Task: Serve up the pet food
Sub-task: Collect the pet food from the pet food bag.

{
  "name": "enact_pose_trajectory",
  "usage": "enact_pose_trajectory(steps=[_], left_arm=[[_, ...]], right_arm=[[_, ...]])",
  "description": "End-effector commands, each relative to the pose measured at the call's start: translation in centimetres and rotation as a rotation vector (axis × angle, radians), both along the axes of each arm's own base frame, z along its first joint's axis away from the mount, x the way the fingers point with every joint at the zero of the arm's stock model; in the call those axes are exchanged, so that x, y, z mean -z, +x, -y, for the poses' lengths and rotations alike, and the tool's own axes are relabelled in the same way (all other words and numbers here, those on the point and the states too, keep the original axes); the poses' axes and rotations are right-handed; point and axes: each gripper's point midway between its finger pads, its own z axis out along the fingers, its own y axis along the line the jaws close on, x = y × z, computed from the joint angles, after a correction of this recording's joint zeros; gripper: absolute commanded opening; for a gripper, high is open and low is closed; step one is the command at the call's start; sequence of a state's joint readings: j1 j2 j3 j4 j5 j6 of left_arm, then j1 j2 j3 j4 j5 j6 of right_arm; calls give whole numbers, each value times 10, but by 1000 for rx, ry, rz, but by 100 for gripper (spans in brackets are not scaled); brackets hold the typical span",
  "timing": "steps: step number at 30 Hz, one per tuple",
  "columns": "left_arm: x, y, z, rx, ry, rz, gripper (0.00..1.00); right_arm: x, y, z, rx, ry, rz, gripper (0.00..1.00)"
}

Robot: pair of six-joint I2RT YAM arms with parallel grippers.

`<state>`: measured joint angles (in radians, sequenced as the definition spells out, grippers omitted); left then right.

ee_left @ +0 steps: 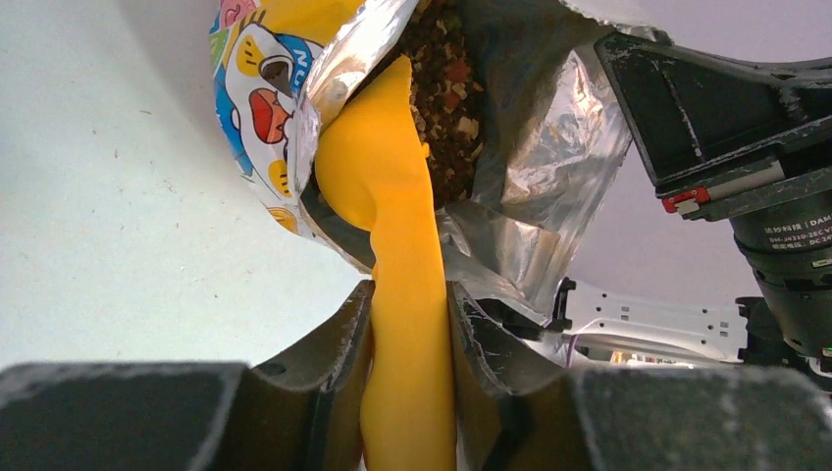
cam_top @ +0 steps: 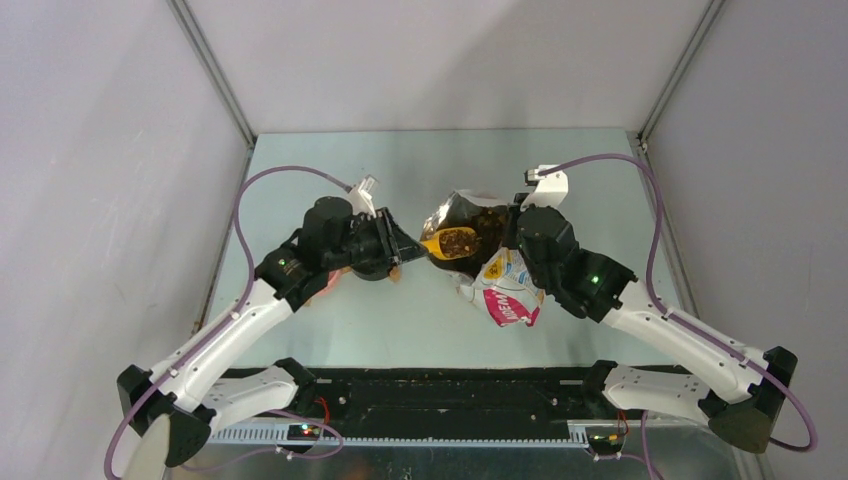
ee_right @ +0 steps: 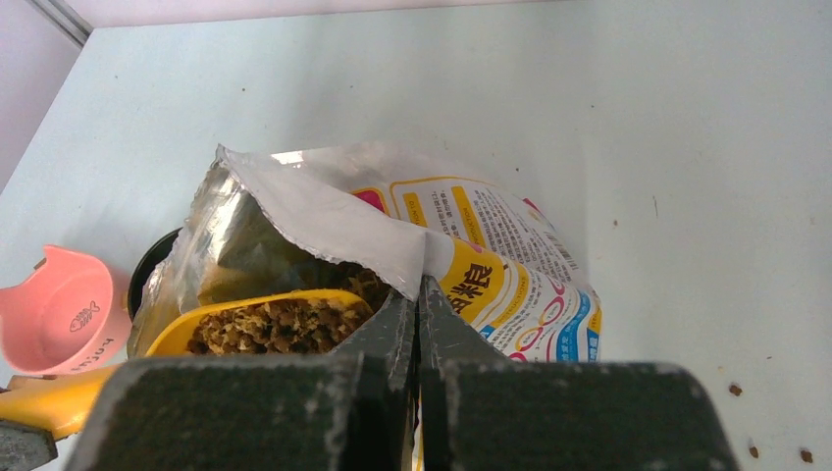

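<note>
On the bag, "粮" reads on a yellow disc; the smaller print is illegible. The pink bowl bears a fish mark. The left gripper clamps the yellow scoop by its handle. The pet food fills the scoop at the bag's mouth. The right gripper pinches the bag's foil rim, jaws tight. Bare table lies to the right of the bag.

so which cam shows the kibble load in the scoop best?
Right wrist: it looks into the scoop, full of pet food. Top external shows that load only as a small brown patch at the bag mouth. Left wrist sees just the scoop's underside, clamped in the left fingers, and kibble inside the bag.
</note>
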<state>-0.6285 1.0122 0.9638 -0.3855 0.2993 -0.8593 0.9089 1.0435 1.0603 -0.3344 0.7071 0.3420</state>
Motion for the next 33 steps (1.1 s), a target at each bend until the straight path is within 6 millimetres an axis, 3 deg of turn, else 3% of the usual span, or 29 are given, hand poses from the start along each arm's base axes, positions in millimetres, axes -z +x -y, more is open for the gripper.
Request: enact_pose_trajectory(steps=[1,5,6,7,8,9,10,11,12,13,14,15,17,20,27,33], left_arm=[[-15,3,3,34,-11,51,0],[-15,4,7,32,-57,43,0],[-23,6,9,28,-94,70,0],[-17,6,9,17,-115,44,0],[-25,9,10,9,-154,72,0],[-14,11,8,-14,-172,32,0],[-25,14,11,-21,-239,43,0],[-17,13,12,-11,-266,25,0],[-32,11,16,16,-353,41,0],[-24,11,16,20,-377,23,0],[-37,9,19,46,-446,40,0],[-31,8,19,49,-461,27,0],[-40,7,19,70,-526,54,0],[-39,5,16,63,-575,38,0],[-56,0,6,51,-714,32,0],[-54,-2,3,42,-747,20,0]], right_arm=[[-33,-6,1,-8,96,74,0],[-33,-7,3,-2,98,70,0],[-33,-8,4,-2,102,71,0],[-34,-8,4,-2,105,72,0],[-34,-8,4,-4,107,72,0],[-35,-9,2,-14,110,71,0],[-35,-10,1,-23,110,72,0],[-36,-11,-1,-30,110,71,0],[-36,-12,-1,-35,109,72,0],[-35,-13,-1,-32,108,71,0],[-36,-14,-1,-33,109,73,0],[-36,-14,0,-28,106,74,0],[-38,-15,1,-28,109,78,0],[-40,-18,1,-32,117,81,0],[-45,-21,3,-35,137,89,0],[-47,-22,6,-26,146,92,0]])
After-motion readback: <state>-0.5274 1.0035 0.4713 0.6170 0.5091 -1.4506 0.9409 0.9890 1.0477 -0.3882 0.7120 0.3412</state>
